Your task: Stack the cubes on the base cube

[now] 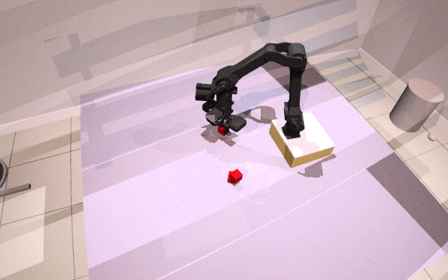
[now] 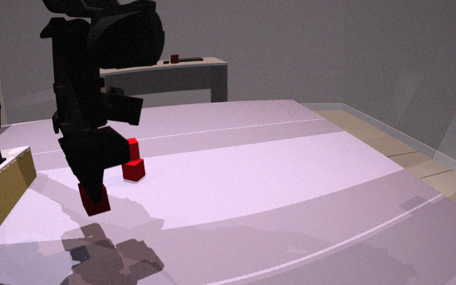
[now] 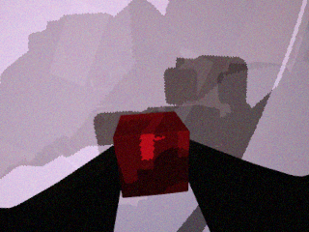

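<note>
The jaws are shut tight on one red cube, so it can go onto the base cube.

The end effector hides the upper part of the held cube.

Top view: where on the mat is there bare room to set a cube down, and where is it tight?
Nothing stands on the mat in front of the red stack, or left of the gripper. Tight: the pocket between the gripper's held cube, the stack and the arm's pedestal.
</note>
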Robot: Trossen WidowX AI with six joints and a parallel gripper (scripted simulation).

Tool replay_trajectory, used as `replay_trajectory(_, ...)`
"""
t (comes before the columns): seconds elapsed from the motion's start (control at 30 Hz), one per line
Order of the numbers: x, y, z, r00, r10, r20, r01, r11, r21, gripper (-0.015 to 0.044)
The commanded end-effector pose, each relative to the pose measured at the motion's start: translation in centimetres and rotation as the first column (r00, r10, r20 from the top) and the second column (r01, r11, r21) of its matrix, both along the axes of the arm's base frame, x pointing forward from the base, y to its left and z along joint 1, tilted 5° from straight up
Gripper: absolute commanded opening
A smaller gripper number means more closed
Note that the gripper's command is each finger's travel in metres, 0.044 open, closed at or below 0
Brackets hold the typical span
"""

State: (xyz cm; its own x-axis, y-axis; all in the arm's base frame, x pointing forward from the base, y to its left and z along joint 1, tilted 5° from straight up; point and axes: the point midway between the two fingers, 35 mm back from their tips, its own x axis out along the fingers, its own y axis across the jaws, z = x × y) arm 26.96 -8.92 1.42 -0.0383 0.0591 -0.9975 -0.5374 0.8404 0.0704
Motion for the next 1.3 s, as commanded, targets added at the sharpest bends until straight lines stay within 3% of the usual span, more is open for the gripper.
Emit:
replay_trajectory(0.0,0.1,-0.1,1.3,1.0,0.003,0.007,-0.003,1.0,-0.006,0.0105)
replay_trajectory(0.57,-0.2,0.0,5.5,1.0,-0.013,0.005,0.013,1.0,-0.007,0.0105)
replay_trajectory(1.27,1.8,5.2,5.4,0.861,-0.508,-0.01,0.507,0.861,-0.042,0.0105)
